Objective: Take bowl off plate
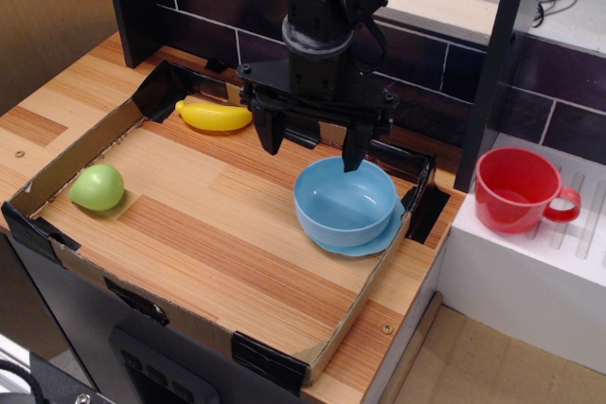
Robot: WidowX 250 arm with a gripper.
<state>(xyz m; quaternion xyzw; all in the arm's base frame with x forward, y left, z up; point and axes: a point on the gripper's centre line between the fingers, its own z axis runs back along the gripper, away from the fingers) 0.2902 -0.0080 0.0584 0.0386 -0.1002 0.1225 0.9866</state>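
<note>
The deep light-blue bowl (345, 200) sits on the flat light-blue plate (371, 243) at the right side of the tray; only the plate's front rim shows under it. My black gripper (311, 149) hangs open just behind and to the left of the bowl. Its right finger (353, 150) reaches the bowl's back rim, its left finger (269, 134) is over the wooden floor. It holds nothing.
A cardboard-walled tray (71, 153) bounds the wooden floor. A yellow banana (215, 116) lies at the back left, a green fruit (98, 186) at the left. A red handled cup (516, 190) stands on a white rack (492, 290) to the right. A dark post (497, 63) rises beside the tray.
</note>
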